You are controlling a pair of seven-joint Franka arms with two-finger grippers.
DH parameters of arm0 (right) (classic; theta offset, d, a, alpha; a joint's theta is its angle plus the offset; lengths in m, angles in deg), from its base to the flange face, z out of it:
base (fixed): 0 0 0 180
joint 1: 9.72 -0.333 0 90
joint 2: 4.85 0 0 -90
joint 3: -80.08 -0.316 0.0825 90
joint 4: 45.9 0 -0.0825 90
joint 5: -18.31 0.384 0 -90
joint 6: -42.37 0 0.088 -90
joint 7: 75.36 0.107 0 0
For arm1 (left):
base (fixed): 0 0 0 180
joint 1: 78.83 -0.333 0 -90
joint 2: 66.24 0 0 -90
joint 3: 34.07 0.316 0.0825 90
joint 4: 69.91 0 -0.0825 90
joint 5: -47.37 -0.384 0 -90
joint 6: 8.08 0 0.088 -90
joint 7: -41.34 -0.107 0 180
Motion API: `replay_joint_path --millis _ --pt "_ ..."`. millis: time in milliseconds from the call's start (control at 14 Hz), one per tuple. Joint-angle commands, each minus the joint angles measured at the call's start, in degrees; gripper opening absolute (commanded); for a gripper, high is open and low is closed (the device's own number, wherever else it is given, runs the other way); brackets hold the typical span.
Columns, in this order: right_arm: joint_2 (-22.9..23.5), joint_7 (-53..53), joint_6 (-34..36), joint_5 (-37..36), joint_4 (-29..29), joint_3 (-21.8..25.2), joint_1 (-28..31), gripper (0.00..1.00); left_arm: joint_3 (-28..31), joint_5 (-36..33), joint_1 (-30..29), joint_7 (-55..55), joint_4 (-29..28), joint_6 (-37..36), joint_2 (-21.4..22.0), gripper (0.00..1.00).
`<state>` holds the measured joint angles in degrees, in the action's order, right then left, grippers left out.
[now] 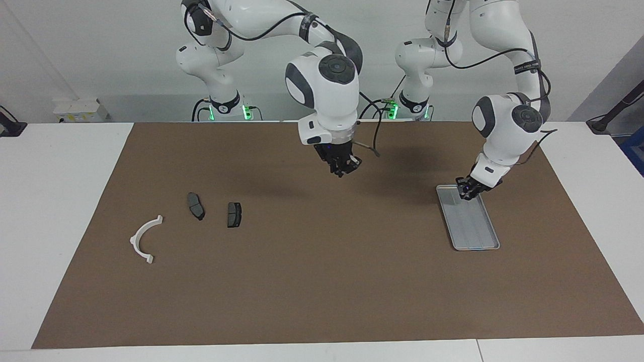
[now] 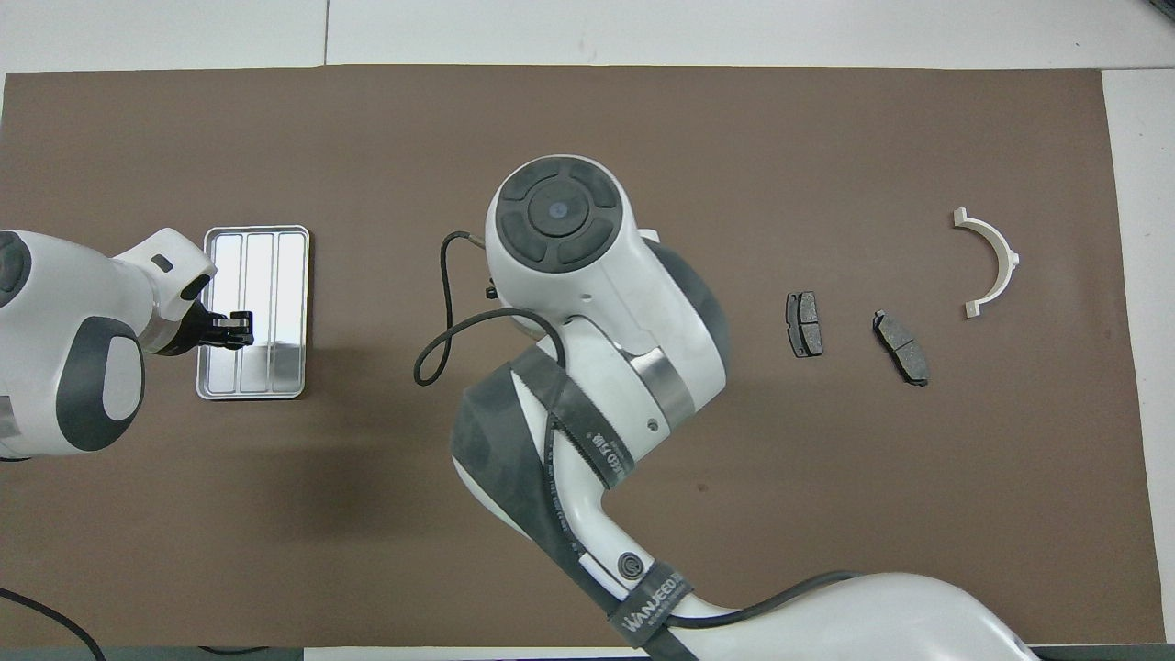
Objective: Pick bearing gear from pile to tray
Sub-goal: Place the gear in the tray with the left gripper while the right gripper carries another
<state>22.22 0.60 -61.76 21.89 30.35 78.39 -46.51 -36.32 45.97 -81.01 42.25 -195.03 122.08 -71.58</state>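
Left gripper (image 1: 469, 192), low over the tray (image 1: 478, 236) end nearer the robots; whether it is parted or holds anything cannot be told. Right gripper (image 1: 343, 168), fingertips parted, is over bare mat, between tray and pile: two pads (image 1: 234, 214), bracket (image 1: 143, 240).

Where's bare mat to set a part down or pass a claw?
Free: the mat between the tray and the nearer brake pad, under the raised right claw. Crowded: the second brake pad and white half-ring bracket cluster; the left claw sits low over the tray's end nearer the robots.
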Motion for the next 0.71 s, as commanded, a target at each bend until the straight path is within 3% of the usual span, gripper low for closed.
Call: replay_joint_path --millis 0,285,641 --pt "6.22 5.14 -4.23 0.03 -1.54 0.63 -3.53 0.0 -0.65 -0.45 -0.9 -0.47 -3.03 4.49 -0.02 0.06" --pt "11.5 6.12 -12.49 -1.2 -1.02 0.54 -4.34 0.0 -0.57 -0.45 -1.07 -0.73 -3.64 5.8 -0.46 0.07" --pt "12.13 6.04 -16.98 -1.73 2.57 0.63 -3.9 0.0 -0.65 -0.45 -1.78 -0.38 -4.96 8.27 -1.52 0.08"
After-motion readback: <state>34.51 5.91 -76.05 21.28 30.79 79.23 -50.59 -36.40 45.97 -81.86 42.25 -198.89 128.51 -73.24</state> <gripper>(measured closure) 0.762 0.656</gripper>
